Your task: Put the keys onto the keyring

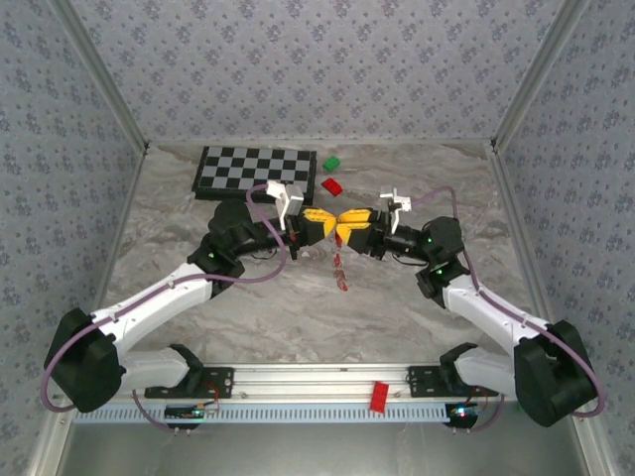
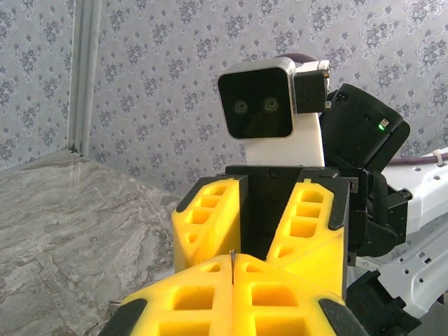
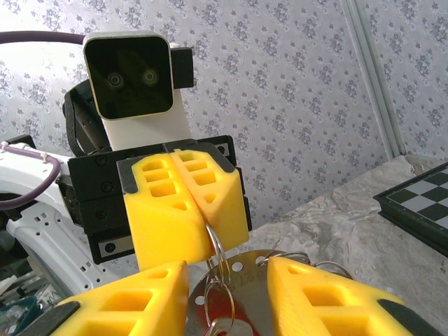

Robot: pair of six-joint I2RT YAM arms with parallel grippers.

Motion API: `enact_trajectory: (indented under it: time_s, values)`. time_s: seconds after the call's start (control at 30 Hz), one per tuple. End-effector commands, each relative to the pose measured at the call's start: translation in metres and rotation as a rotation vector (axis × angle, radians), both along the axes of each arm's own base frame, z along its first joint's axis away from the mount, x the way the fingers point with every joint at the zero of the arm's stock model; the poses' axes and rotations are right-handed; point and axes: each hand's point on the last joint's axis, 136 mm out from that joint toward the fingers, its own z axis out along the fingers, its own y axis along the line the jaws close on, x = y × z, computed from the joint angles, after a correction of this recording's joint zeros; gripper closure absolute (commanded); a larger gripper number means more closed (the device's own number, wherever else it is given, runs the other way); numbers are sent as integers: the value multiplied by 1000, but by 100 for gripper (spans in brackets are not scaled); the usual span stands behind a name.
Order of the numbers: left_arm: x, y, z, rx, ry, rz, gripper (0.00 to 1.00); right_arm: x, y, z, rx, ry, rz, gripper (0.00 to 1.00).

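Counter [image 1: 248, 307]: grey marbled. The top view gives the layout the wrist views lack, with both arms meeting over its middle and a checkerboard [image 1: 256, 171] at far left.
Left end effector [image 2: 232, 266]: closed, with the keyring's wire pinched at its tips. It should hold firm and level as the anchor.
Right end effector [image 3: 227, 276]: fingers partly closed, gripping nothing, straddling the ring. It should close on one key, not the disc, and do so slowly.
Keyring [image 3: 218, 246]: thin wire loop hanging from the left tips. The right wrist view shows the loop, the left wrist view a mere sliver.
Metal disc [image 3: 252, 283]: on the ring, between the right fingers.
Keys [image 1: 340, 276]: red cluster just near of the fingertips. Whether threaded, I cannot tell.
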Motion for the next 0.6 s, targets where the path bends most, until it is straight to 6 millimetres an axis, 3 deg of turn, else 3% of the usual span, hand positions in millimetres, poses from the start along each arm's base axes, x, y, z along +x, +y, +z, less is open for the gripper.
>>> enact_trajectory:
  time_s: [0.0,0.2,0.3,0.57]
  values:
    - [-5,0,21,-49,-58,-9,100,-4,4,17,19,-61,27,68]
    - [-4,0,20,-46,-57,-10,100,-9,8,17,13,-65,63,86]
    - [-5,-2,19,-43,-55,-14,100,-11,8,19,11,-72,78,100]
    - [-2,0,16,-26,-50,9,100,-12,6,20,-16,-80,80,100]
